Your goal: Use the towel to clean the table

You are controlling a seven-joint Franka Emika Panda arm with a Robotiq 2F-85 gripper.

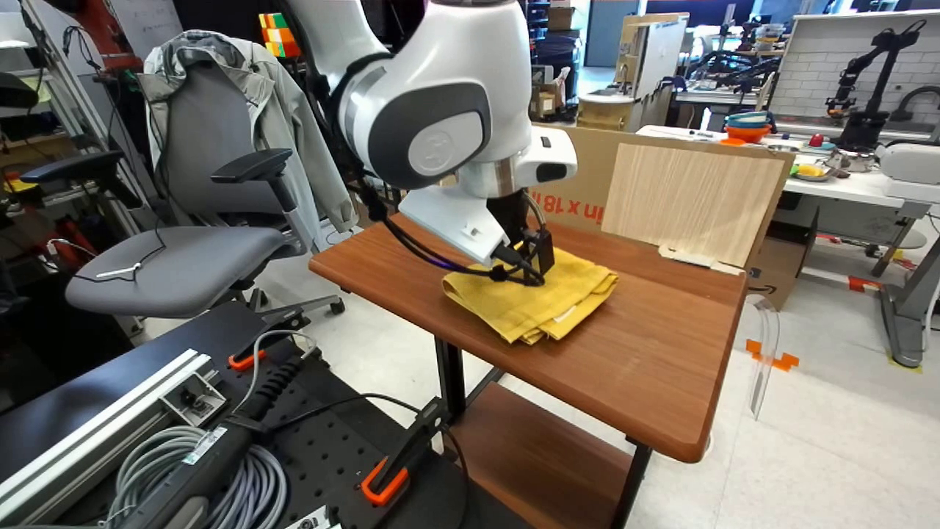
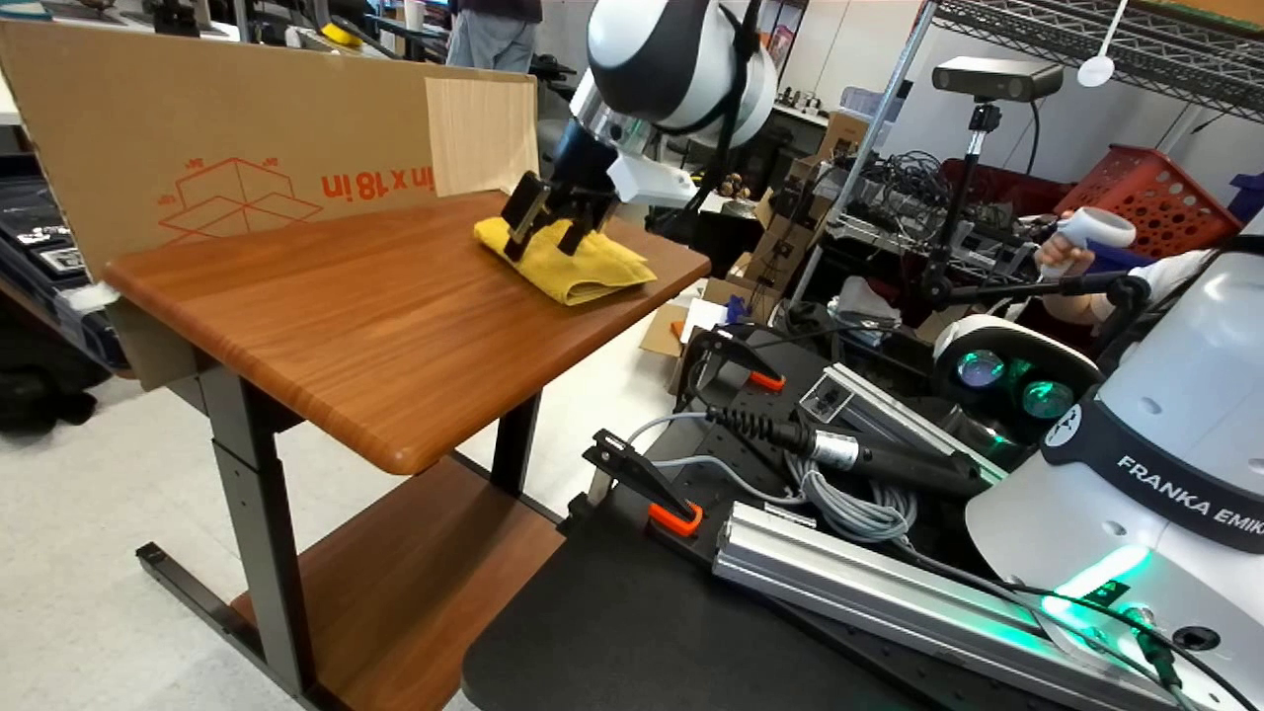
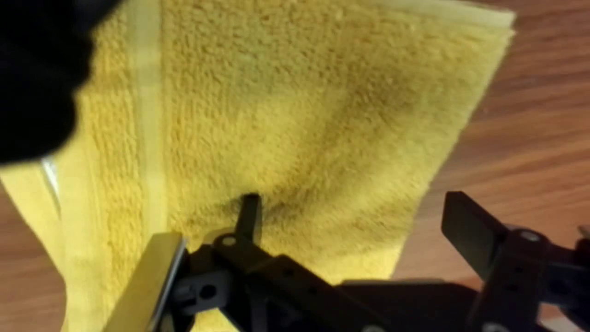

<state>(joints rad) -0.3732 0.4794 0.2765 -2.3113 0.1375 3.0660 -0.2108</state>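
My gripper [image 3: 353, 198] is spread wide, nothing held: one finger [image 3: 249, 216] over the yellow towel [image 3: 295, 120], the other finger [image 3: 470, 230] past its edge over the table [image 1: 646, 345]. Can't tell if I'm touching cloth. Towel's folded, near a table edge; cardboard [image 2: 267, 148] stands along the far side. I'd call this the grasp step, pre-wipe. Next: straddle low, pinch, check hold, drag flat.
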